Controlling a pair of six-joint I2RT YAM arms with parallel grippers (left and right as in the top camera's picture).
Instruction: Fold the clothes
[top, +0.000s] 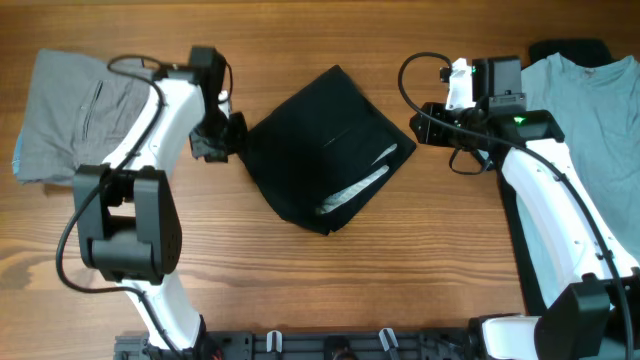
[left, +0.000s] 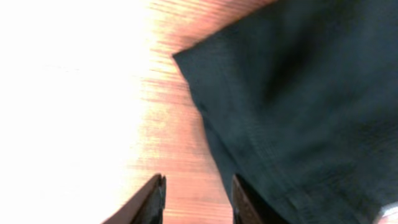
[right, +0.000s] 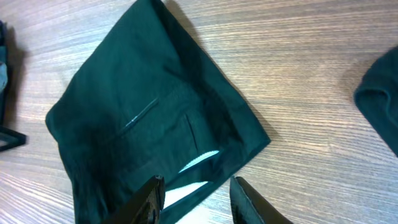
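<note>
On the wood table (top: 330, 290), black trousers (top: 320, 145) lie before both empty, released jaws (left gripper (left: 199, 200), right gripper (right: 196, 202)) — pinching one layer could unfold them.

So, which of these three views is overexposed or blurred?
Left wrist: the wooden table washes out to white on the left, and the black folded garment looks blurred. Right wrist: sharp, wood grain clear. Overhead: evenly lit, no glare.

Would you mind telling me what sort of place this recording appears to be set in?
Probably a robotics lab workstation rather than a home: a left arm and a right arm mounted at a wooden table, with a folded black garment between grey trousers and a T-shirt.
</note>
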